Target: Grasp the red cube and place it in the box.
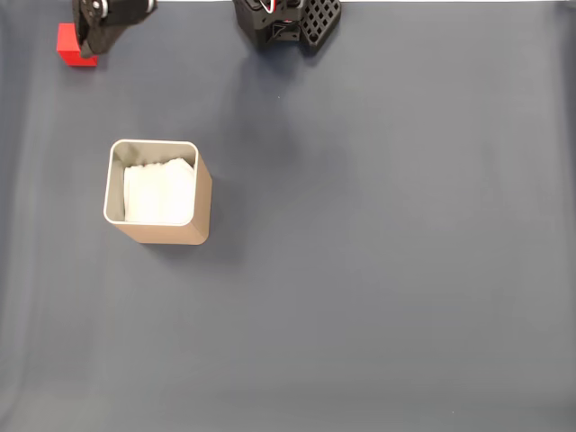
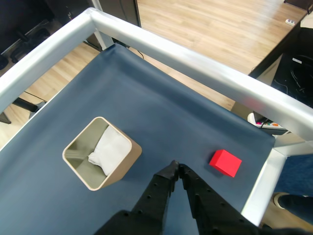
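Your gripper has its jaws pressed together, empty. The red cube sits near the table's right corner in the wrist view, probably beside the fingertips; spread wide before descending, then carry it left to the box.

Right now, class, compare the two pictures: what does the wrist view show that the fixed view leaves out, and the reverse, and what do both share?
Wrist view alone: the metal table frame and the wooden floor beyond.
Fixed view alone: the arm's black base at the top edge.
Both: the end effector, the red cube on the dark blue mat, and the box with its white lining, apart from the cube.
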You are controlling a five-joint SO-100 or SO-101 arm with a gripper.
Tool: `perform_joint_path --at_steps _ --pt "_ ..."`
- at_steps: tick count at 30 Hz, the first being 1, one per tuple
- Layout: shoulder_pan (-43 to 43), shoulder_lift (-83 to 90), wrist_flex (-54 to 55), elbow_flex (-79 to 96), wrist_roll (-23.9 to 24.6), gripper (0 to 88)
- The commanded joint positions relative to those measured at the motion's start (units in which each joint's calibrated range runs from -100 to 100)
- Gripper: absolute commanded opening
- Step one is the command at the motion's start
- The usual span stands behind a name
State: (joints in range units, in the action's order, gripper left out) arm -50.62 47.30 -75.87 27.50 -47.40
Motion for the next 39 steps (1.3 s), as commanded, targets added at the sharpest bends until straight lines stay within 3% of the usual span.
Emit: perform_joint_path --at_steps 1,13,29,39 --pt "-3.2 -1.6 -0.2 -3.2 -0.8 0.2" --pt "-9.3 -10.8 1.3 -7.0 -1.5 0.7" --pt "-14.4 -20.3 2.0 -13.8 2.3 22.7" --pt "-17.8 -21.9 6.6 -9.3 4.3 27.4"
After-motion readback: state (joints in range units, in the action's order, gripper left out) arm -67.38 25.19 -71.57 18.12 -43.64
